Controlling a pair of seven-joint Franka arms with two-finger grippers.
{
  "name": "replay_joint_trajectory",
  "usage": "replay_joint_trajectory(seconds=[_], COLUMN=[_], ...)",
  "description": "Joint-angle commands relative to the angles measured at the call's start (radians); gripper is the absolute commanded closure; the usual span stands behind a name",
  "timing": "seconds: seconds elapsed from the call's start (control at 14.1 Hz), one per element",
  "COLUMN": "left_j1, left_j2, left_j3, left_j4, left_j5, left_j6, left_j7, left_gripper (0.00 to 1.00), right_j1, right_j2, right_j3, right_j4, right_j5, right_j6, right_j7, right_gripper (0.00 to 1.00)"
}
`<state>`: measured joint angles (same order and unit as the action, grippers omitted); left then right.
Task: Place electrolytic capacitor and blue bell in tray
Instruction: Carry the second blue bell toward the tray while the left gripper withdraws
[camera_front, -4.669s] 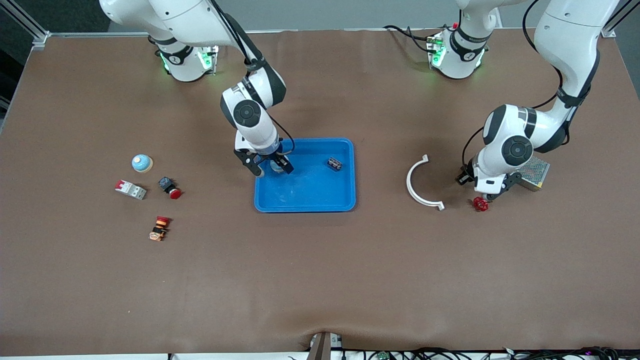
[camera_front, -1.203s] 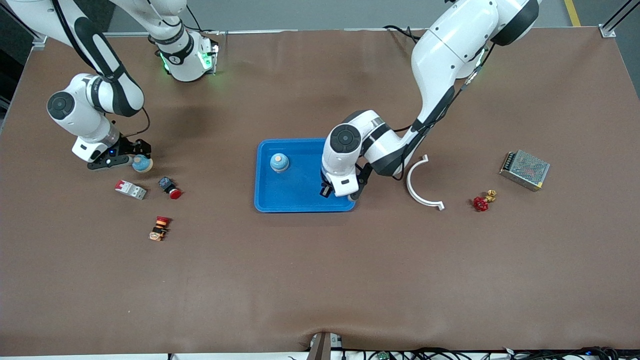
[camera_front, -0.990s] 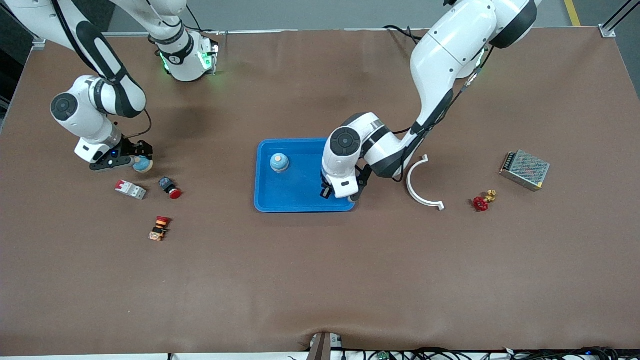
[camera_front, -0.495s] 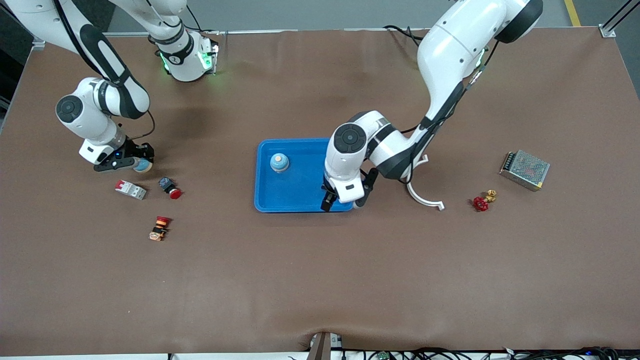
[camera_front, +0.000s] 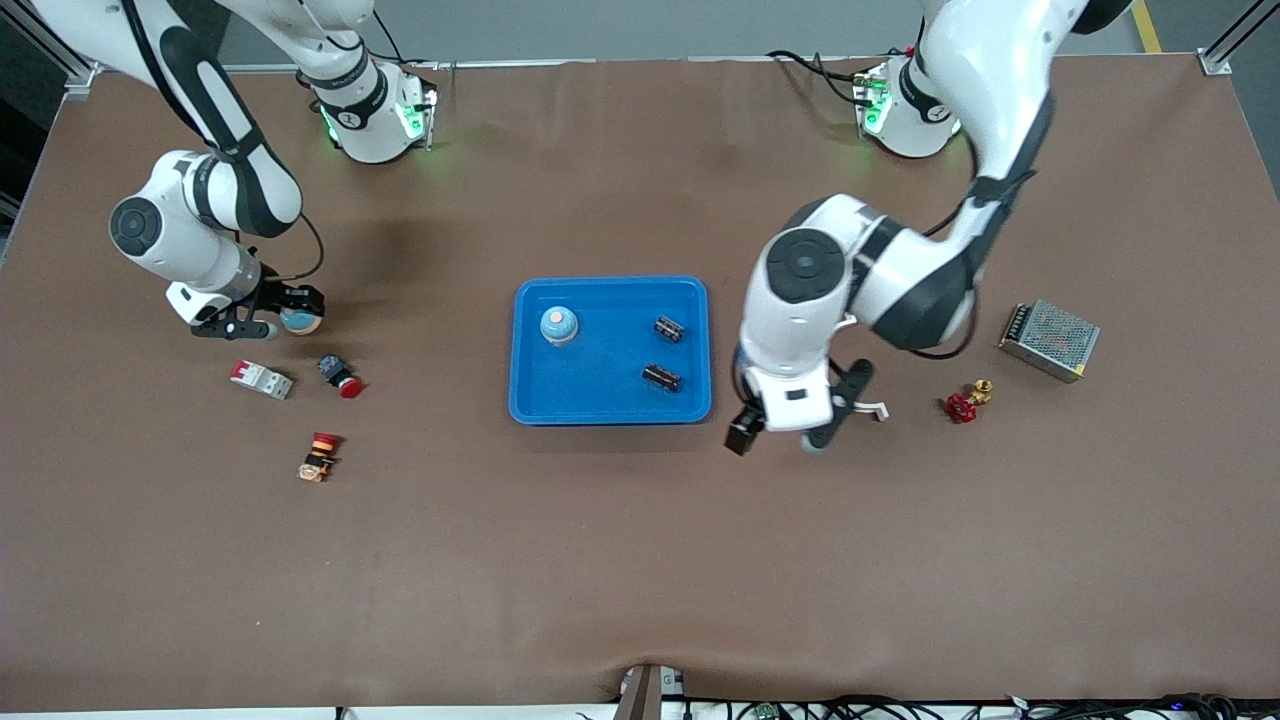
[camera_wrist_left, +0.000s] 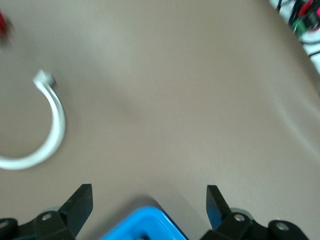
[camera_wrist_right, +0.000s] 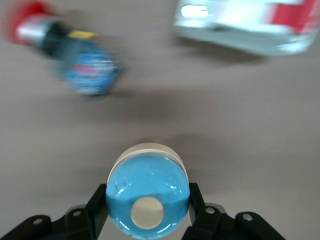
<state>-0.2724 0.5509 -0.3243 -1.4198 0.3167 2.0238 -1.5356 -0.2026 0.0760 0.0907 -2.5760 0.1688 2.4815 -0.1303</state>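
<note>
The blue tray lies mid-table and holds a blue bell and two dark electrolytic capacitors. My left gripper is open and empty, up over the table just off the tray's corner toward the left arm's end. In the left wrist view its fingers stand wide apart above that tray corner. My right gripper is shut on a second blue bell toward the right arm's end. In the right wrist view that bell sits between the fingers.
Near the right gripper lie a red-and-white breaker, a blue switch with a red button and an orange-red button. Toward the left arm's end lie a white half ring, a red valve and a metal mesh box.
My left gripper has left a second capacitor in the tray, risen and moved off it toward the left arm's end. My right gripper has closed on the second bell and shifted it slightly toward the tray.
</note>
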Motion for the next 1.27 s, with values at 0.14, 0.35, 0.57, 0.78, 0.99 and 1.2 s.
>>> replay_joint_trajectory(seconds=[0.14,0.35,0.57,0.78,0.99,1.2], left_j1=[0.111,0.180,0.232,0.275,0.283,0.279], left_j2=[-0.144,-0.224,-0.295,-0.367,-0.442,-0.512], left_j3=[-0.007,-0.010,-0.010,-0.002,0.060,0.108], left_j4=[-0.021,-0.021,-0.021,-0.025,-0.060,-0.109], left_j5=[-0.007,-0.008,-0.010,-0.083,-0.155,-0.211], left_j6=[-0.147,-0.227,-0.312,-0.356,-0.381,-0.395], left_j7=[0.325,0.539,0.719,0.849,1.012,1.119], left_gripper=[0.00,0.00,0.00,0.00,0.00,0.00], right_j1=[0.207,0.371,0.478,0.586,0.626,0.649], right_j2=[-0.128,-0.119,-0.078,0.040,0.152,0.250], right_j3=[0.020,0.018,0.020,0.018,0.018,0.015], right_j4=[0.048,0.101,0.184,0.313,0.419,0.491], right_j5=[0.144,0.136,0.069,0.002,-0.058,-0.061], right_j6=[-0.138,-0.127,-0.127,-0.127,-0.105,-0.055], right_j7=[0.338,0.643,0.910,1.162,1.306,1.354], right_gripper=[1.00,1.00,1.00,1.00,1.00,1.00])
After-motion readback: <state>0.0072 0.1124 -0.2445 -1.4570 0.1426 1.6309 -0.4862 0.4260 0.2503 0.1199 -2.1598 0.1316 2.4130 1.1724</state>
